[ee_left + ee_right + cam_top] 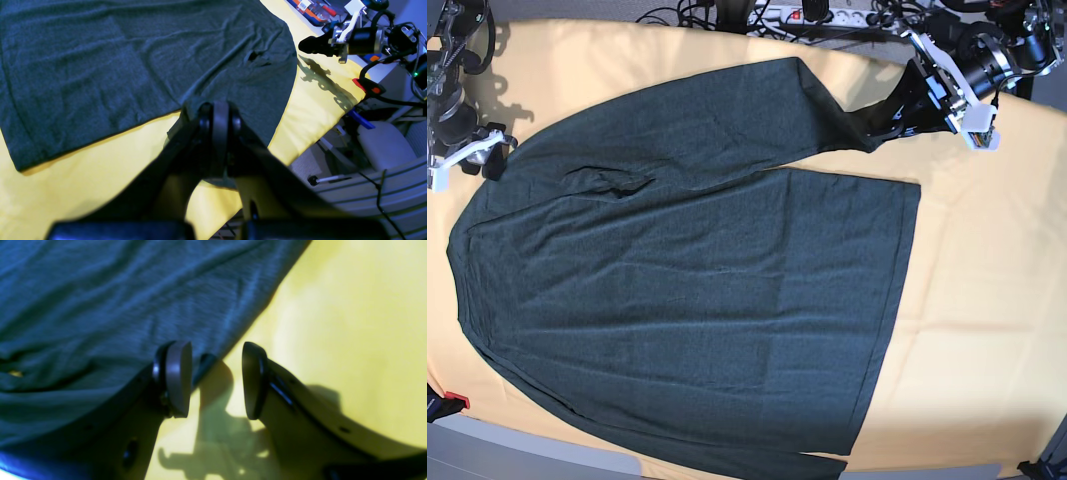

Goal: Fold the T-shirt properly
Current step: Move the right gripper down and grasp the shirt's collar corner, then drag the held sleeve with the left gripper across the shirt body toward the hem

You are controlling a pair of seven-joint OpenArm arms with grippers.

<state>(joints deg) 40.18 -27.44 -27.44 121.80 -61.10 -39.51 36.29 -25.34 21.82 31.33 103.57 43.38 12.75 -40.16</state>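
The yellow cloth (987, 300) fills the base view. The T-shirt (687, 300) lies spread flat across its left and middle, one sleeve reaching to the upper right. There the left gripper (905, 112) is clenched on the sleeve end. At upper left, the right gripper (217, 380) hangs released at the shirt's edge.

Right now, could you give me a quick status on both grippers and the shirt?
Left gripper shut on T-shirt sleeve end. Right gripper open, beside the shirt's edge, holding nothing. Shirt spread flat on yellow cloth. Nothing in the way.
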